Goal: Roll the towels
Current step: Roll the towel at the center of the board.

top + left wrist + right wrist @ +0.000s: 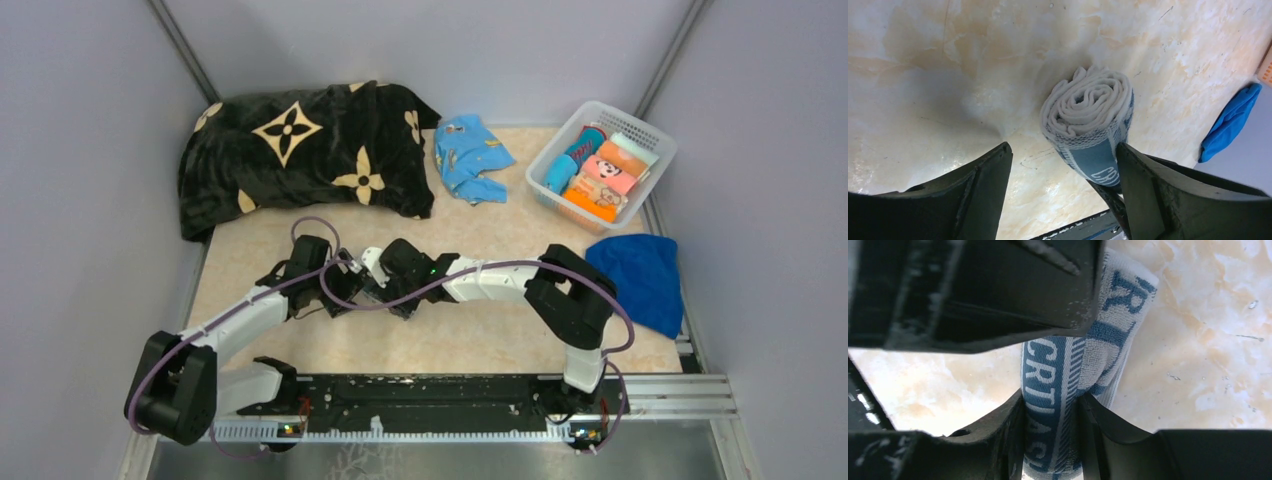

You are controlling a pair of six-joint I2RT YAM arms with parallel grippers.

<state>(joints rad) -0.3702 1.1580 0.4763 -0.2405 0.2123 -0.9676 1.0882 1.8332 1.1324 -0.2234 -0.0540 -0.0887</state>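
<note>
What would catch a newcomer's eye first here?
Probably mid-table, where the right gripper pinches a rolled white towel with blue lettering while the left gripper stands open by it. Next, the big black blanket with cream flowers at the far left, and the white basket of bright rolled cloths at the far right.

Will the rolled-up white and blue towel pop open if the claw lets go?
Probably loosens a little: the rolled towel shows slack coils at its end. It pinches in where the right claw squeezes, so likely squishy, not stiff. Round, so it might roll.
</note>
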